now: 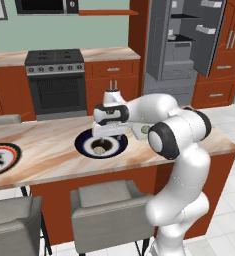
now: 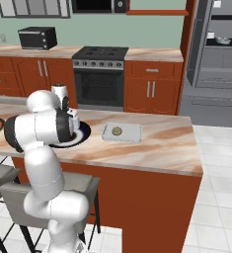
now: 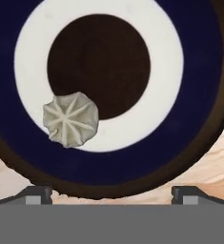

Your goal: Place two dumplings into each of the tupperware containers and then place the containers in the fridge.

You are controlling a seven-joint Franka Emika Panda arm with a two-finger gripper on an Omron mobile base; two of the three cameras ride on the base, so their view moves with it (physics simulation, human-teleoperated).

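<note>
My gripper (image 1: 106, 139) hangs open just above the round dark-blue plate (image 1: 86, 147), with nothing between its fingers. One pleated beige dumpling (image 1: 99, 148) lies on that plate. In the hand view this dumpling (image 3: 70, 119) sits on the plate's white ring (image 3: 166, 95), up and to the left of my open gripper (image 3: 111, 195). A flat pale grey tupperware container (image 2: 130, 133) stands on the island right of the plate, with one dumpling (image 2: 117, 131) in it. My arm hides much of this container (image 1: 138, 132) in the left base view. The fridge (image 1: 181, 45) stands open at the back right.
A red-and-black-rimmed plate (image 1: 0, 159) sits at the island's left end. Grey stools (image 1: 106, 200) stand along the near side. The black-fronted oven (image 1: 56, 82) and wooden cabinets line the far wall, and a black microwave (image 2: 37, 37) sits on the back counter.
</note>
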